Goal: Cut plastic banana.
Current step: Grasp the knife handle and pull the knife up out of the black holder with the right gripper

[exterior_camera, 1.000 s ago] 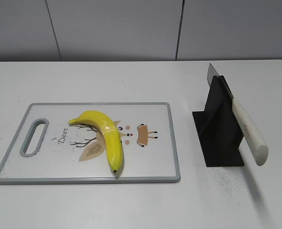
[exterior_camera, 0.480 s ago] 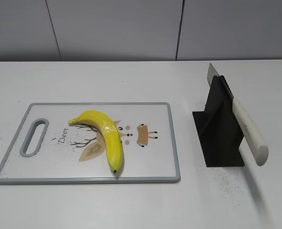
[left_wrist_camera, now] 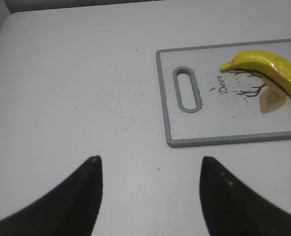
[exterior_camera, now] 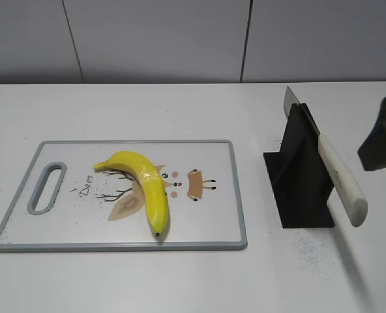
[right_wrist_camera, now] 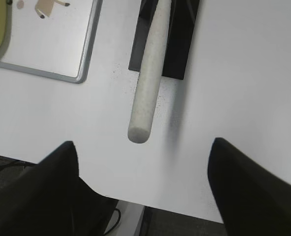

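On my screens a glossy yellow plastic banana, curved with a dark tip, lies on a flat white cutting board with a grey rim, rounded corners and a slotted handle hole at its left end; a printed deer drawing shows under the fruit. The board rests on a smooth white bench dusted with fine dark specks. To the right, well apart from the board, a matte black angular stand holds a knife tilted, its steel blade poking up behind and its speckled cream handle jutting past the stand's front edge into open air. Bare bench surrounds the board on all sides. My left pincer hovers over empty bench left of the board, its dark fingers spread wide, holding nothing. My right pincer is also spread wide and empty, the handle's rounded end just ahead of it. Only the exterior view shows the blade; there the right arm is a dark blur at the right edge.
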